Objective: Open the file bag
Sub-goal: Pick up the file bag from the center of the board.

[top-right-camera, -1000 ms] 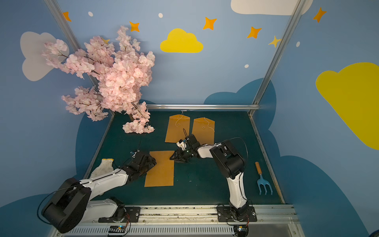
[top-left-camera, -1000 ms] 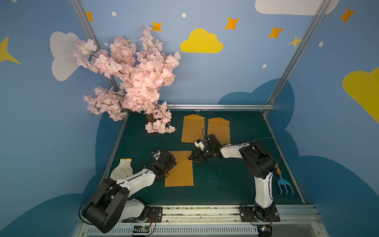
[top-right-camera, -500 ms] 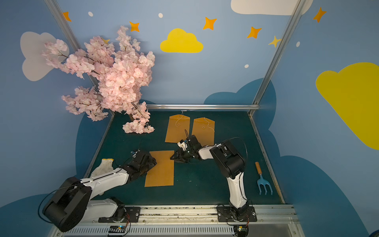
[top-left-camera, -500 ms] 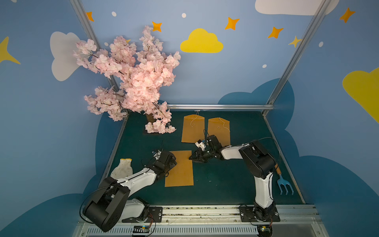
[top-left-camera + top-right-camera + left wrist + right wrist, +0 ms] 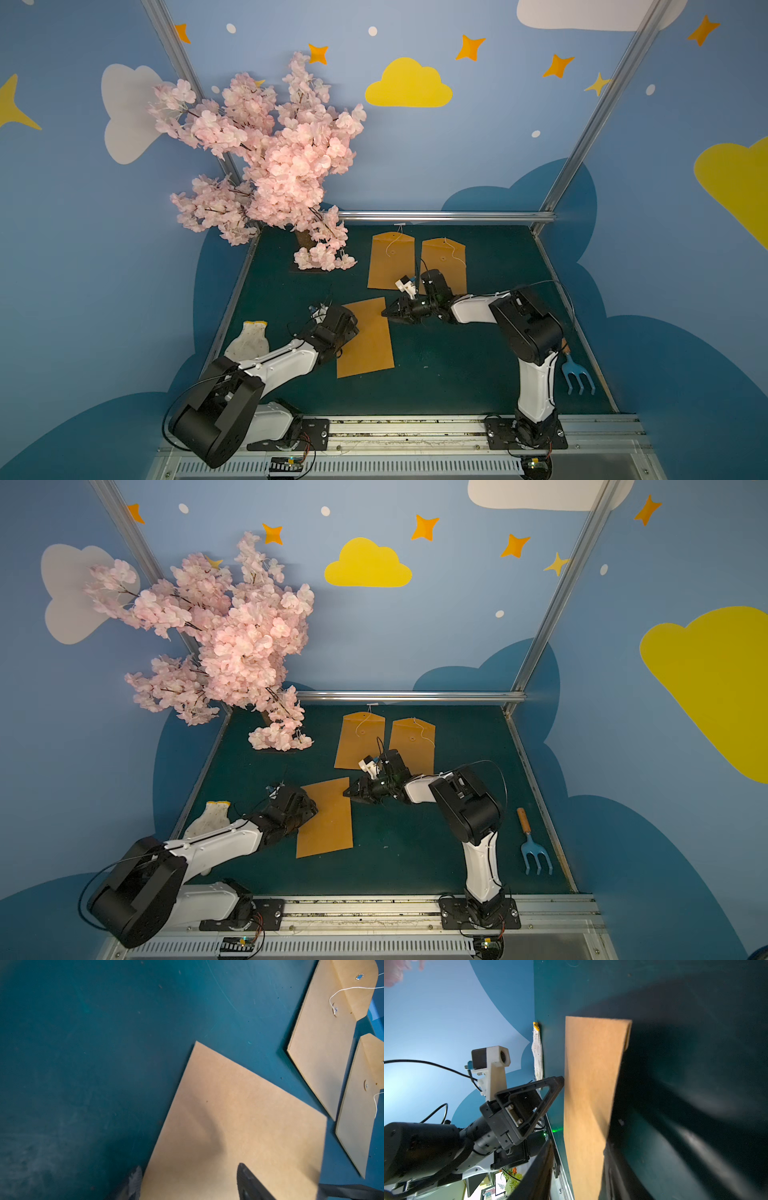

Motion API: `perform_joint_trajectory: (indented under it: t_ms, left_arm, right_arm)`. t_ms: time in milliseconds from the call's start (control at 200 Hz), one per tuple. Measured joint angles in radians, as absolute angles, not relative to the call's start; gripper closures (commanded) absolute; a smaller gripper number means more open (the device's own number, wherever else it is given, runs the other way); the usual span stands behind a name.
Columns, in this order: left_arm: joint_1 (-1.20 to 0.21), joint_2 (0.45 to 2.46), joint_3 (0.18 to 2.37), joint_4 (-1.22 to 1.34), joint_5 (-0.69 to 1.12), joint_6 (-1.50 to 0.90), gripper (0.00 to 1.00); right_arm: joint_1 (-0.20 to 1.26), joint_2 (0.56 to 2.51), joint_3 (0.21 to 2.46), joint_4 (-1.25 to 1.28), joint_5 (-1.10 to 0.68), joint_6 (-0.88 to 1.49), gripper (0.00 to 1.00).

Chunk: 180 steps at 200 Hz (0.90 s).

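On the green mat (image 5: 457, 374), near its middle, the file bag (image 5: 368, 338) lies flat. Left gripper (image 5: 187, 1176) straddles its left edge, jaws wide apart, gripping nothing. Right gripper (image 5: 390, 314) is at its far right corner; whether the jaws pinch it I cannot tell

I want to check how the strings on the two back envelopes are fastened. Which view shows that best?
The left wrist view: the strings and eyelets on both envelopes appear close and sharp, though partly cropped. In both top views the strings are only thin, small lines. The right wrist view misses them.
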<state>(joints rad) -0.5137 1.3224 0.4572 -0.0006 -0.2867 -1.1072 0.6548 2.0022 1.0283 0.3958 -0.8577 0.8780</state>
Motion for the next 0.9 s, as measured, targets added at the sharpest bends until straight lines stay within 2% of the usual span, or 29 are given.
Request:
perform_joint_trajectory:
  t_ms: [215, 476, 781, 901]
  left_arm:
    - [-0.518, 1.337, 0.462, 0.019, -0.289, -1.107, 0.28]
    - [-0.518, 1.35, 0.463, 0.05, -0.286, -1.108, 0.28]
    - [-0.518, 1.334, 0.459, 0.046, -0.281, -1.107, 0.27]
    - [-0.521, 1.307, 0.455, 0.026, -0.245, -1.107, 0.26]
  right_arm:
    - [0.672, 1.991, 1.028, 0.451, -0.921, 0.901, 0.61]
    - [0.711, 1.98, 1.028, 0.376, -0.96, 0.873, 0.65]
    - [0.71, 1.948, 1.057, 0.169, -0.915, 0.755, 0.93]
    - [0.708, 1.947, 1.082, 0.101, -0.904, 0.709, 0.99]
